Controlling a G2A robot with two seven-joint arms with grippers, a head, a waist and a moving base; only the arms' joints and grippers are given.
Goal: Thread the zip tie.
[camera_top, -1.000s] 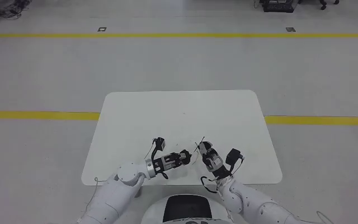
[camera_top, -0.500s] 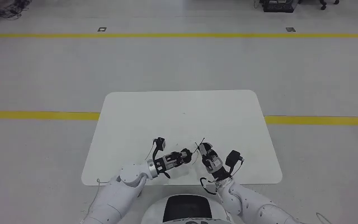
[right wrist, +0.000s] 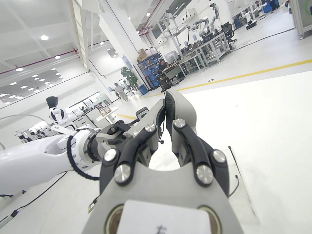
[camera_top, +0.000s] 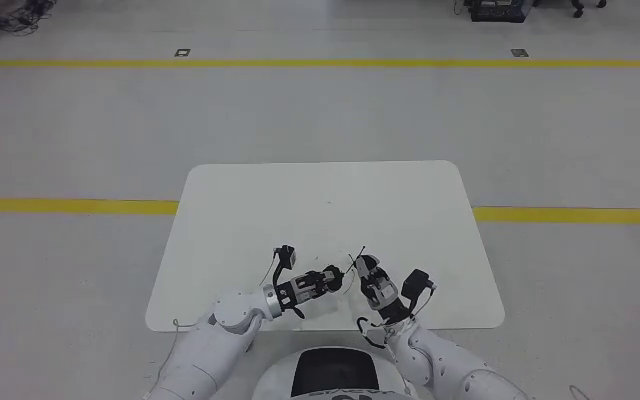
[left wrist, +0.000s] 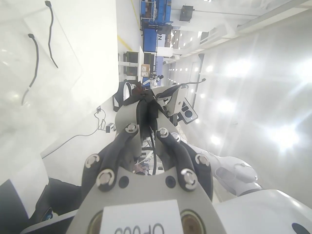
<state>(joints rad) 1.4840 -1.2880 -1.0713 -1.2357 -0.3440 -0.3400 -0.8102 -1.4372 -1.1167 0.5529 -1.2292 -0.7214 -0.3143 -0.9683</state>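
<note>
The right gripper [right wrist: 165, 98] has its fingers clamped on one zip tie [camera_top: 357, 253] poking past their tips, the left gripper [left wrist: 146, 103] has its fingers pressed together on it too just beside, and two spare zip ties [left wrist: 50, 32] [left wrist: 36, 59] lie on the table [camera_top: 300, 200] well beyond.

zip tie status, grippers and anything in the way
Left gripper shut on the zip tie; right gripper shut on it too, tips nearly meeting above the table. Two spare ties flat on the table, clear of both.
</note>
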